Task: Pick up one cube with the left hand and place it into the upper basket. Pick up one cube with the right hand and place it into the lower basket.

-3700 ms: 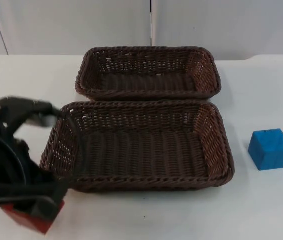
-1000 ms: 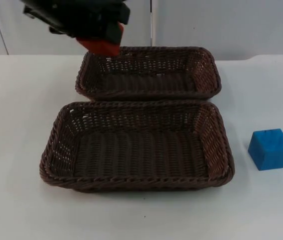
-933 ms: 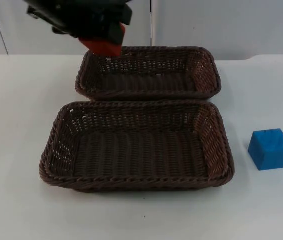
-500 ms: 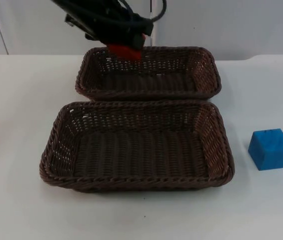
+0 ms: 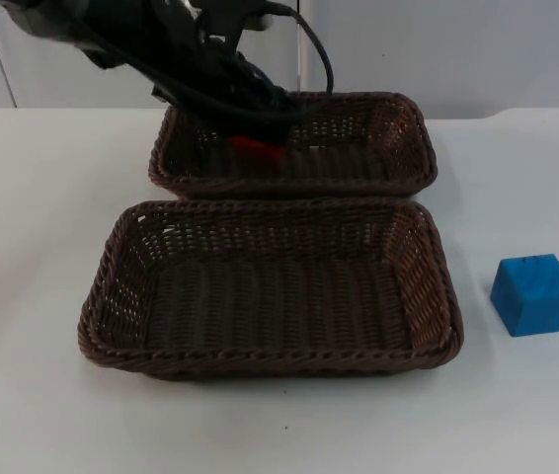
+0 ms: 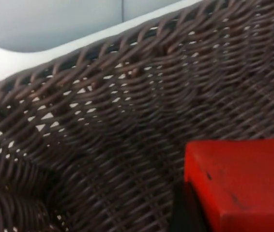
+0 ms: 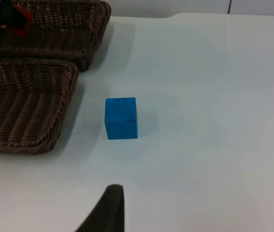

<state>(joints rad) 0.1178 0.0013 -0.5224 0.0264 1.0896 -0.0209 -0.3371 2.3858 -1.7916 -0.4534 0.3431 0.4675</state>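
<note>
My left gripper [image 5: 256,141] reaches down inside the upper brown wicker basket [image 5: 413,123], left of its middle, shut on the red cube [image 5: 258,149]. In the left wrist view the red cube [image 6: 241,181] hangs close to the basket's woven wall [image 6: 103,125]. The lower basket [image 5: 112,286] holds nothing. A blue cube [image 5: 534,294] rests on the white table right of the lower basket. From the right wrist, the blue cube [image 7: 121,118] lies ahead of the waiting right arm's fingertip [image 7: 109,210], well apart from it.
The two baskets stand close together, one behind the other, in the table's middle. The grey partition wall [image 5: 457,49] rises just behind the upper basket. White table top [image 5: 33,197] lies to either side.
My left gripper carried the red cube up from the table's front left to above the upper basket's left part, then right and down into that basket. The blue cube stayed put.
</note>
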